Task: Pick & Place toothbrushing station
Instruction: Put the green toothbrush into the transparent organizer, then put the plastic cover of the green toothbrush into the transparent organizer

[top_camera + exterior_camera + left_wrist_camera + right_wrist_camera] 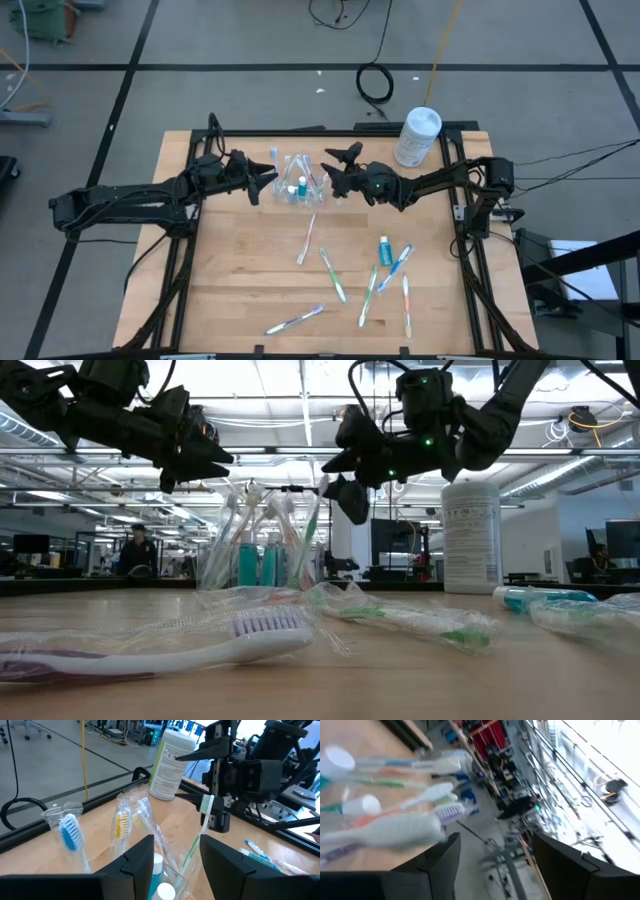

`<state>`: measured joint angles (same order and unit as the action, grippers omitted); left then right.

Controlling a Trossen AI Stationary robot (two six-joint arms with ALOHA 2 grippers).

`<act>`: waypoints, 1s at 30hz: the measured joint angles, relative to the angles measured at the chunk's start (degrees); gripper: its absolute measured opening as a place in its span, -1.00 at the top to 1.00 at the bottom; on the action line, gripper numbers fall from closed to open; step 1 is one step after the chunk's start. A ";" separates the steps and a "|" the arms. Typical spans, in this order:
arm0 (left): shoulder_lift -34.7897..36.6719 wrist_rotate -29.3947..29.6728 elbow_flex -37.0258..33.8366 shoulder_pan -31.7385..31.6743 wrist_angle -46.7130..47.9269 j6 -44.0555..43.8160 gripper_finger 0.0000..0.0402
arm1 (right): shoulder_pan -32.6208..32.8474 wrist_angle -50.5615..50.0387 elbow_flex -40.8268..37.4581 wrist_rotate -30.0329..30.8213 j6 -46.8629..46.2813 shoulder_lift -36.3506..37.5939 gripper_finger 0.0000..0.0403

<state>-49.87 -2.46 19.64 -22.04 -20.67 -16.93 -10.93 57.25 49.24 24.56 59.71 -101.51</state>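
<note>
My right gripper (334,166) hangs above the table (240,270) near its far edge, just right of the clear cup (297,183), fingers spread apart and holding nothing. My left gripper (270,178) hovers just left of the cup, its fingers also apart and empty. The cup stands upright near the middle of the far edge, holding several toothbrushes (232,530) and blue toothpaste tubes (248,563). More wrapped toothbrushes (333,274) and one toothpaste tube (385,251) lie scattered toward the near edge. A white canister (417,137) stands at the far right corner.
</note>
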 joint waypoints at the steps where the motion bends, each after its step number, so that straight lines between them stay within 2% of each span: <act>1: -0.01 0.00 0.00 0.01 0.01 0.00 0.18 | 0.36 0.02 0.01 1.79 0.84 0.01 -0.20; 6: -0.02 0.00 0.00 0.02 0.00 0.08 0.18 | 2.26 -1.47 0.00 14.94 4.14 0.42 -0.20; 9: 0.00 0.00 0.00 0.00 0.00 0.04 0.18 | 3.19 -6.73 0.02 22.30 5.31 2.74 -0.20; 12: -0.02 0.00 0.00 0.00 0.00 0.04 0.17 | 3.91 -13.43 -0.01 26.46 2.04 5.69 -0.20; 15: -0.02 0.00 0.00 0.01 0.00 0.02 0.18 | 4.14 -17.57 0.01 27.99 -4.74 9.49 -0.20; 25: 0.00 0.00 0.00 0.02 0.09 -0.02 0.18 | 4.10 -44.65 -0.01 26.91 -47.28 18.77 -0.20; 27: -0.02 0.00 0.00 0.01 0.11 -0.09 0.18 | 4.04 -50.26 -0.01 21.51 -56.98 19.26 -0.20; 30: 0.00 0.00 0.00 0.00 0.23 -0.09 0.18 | 3.58 -55.72 -0.30 8.32 -66.01 19.02 -0.20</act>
<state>-49.87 -2.46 19.64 -22.04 -20.44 -17.02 -7.35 1.54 48.94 32.88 -6.30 -82.50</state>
